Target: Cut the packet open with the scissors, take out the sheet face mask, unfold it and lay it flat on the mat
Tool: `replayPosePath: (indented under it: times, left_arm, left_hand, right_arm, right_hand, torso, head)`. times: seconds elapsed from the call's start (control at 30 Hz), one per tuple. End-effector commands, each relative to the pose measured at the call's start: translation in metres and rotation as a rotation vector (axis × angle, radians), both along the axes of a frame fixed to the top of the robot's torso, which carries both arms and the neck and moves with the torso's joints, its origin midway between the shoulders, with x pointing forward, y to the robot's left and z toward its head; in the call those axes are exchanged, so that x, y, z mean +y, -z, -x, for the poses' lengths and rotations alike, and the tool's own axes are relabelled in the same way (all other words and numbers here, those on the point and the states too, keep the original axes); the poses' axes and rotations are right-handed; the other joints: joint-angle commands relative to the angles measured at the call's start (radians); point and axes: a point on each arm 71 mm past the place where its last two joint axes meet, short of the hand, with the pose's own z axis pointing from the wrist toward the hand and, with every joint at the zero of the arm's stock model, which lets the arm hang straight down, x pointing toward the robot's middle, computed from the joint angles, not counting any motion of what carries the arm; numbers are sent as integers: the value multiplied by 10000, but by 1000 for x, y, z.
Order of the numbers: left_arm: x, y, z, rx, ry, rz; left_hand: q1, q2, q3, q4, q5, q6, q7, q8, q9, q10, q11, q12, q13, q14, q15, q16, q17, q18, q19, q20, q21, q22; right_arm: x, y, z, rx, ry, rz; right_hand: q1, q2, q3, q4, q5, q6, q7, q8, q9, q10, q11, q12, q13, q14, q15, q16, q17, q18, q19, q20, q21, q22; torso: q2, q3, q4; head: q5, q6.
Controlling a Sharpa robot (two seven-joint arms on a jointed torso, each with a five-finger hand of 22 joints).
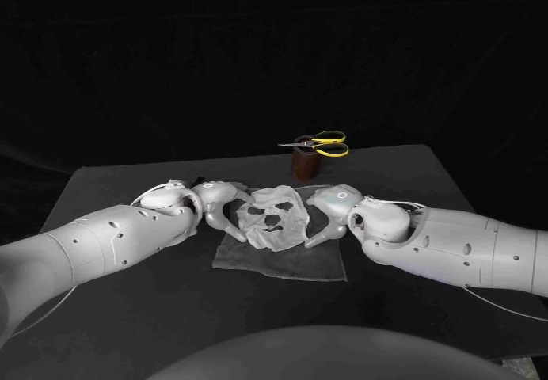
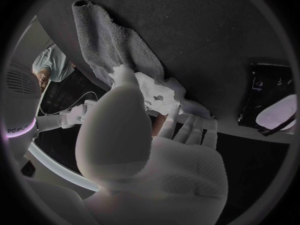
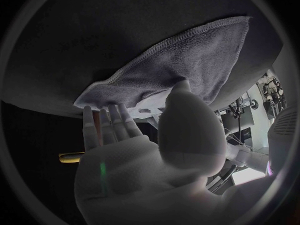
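Observation:
The white sheet face mask [image 1: 272, 218] is unfolded, its eye and mouth holes showing, and it is spread between my two hands over the grey mat [image 1: 291, 265]. My left hand [image 1: 217, 202] holds its left edge and my right hand [image 1: 331, 210] is closing at its right edge. Its lower part reaches down to the mat. In the left wrist view my left hand [image 2: 144, 150] has its thumb against the mask [image 2: 156, 92], with the mat [image 2: 119, 45] beyond. In the right wrist view my right hand [image 3: 150, 160] sits at the edge of the mat [image 3: 181, 60].
The yellow-handled scissors [image 1: 320, 144] lie across the top of a brown holder [image 1: 305, 164] at the back of the black table [image 1: 137, 301], behind the mask. One yellow handle of the scissors [image 3: 70, 157] shows beside my right hand in the right wrist view.

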Motion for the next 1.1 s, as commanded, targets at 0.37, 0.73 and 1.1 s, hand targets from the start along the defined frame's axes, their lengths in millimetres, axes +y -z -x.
replayPosePath:
  times: [0.37,0.73,1.1]
  left_arm:
    - [24,0,0,-498,-558,-107]
    - [13,-3,4,-383,-84,544]
    - [22,-20,4,-730,-548,1869]
  left_hand:
    - [-46,9,-51,7,-46,370,83,152,97,165,-91,19,27,37,-71,4,19,151,9,-35,-40,13]
    - [76,8,-55,4,-57,269,-527,135,95,92,-16,1,17,15,17,-29,22,168,-17,-22,-53,-14]
    - [476,19,-42,0,-39,541,-541,215,157,525,191,86,71,255,291,67,76,246,5,-25,-47,-7]
  right_arm:
    - [-25,17,11,-103,121,881]
    - [-19,3,15,-926,-373,-1662]
    - [-24,-17,19,-1748,-457,-4138]
  right_hand:
    - [363,237,-311,-546,771,843,-38,228,125,1119,-39,119,85,1399,-71,357,203,469,991,14,358,294]
    - [1043,244,-289,-549,308,1378,-166,318,167,2992,440,181,143,3469,390,937,479,477,2581,157,779,554]
    - [2891,2378,2750,-722,-548,2961,73,565,160,5283,309,526,143,6352,182,1935,900,594,4681,-244,1322,441]
  torso:
    - [3,3,0]
    - [0,9,-5]
    - [-2,3,-7]
  head:
    - [-19,0]
    - [1,0]
    - [3,0]
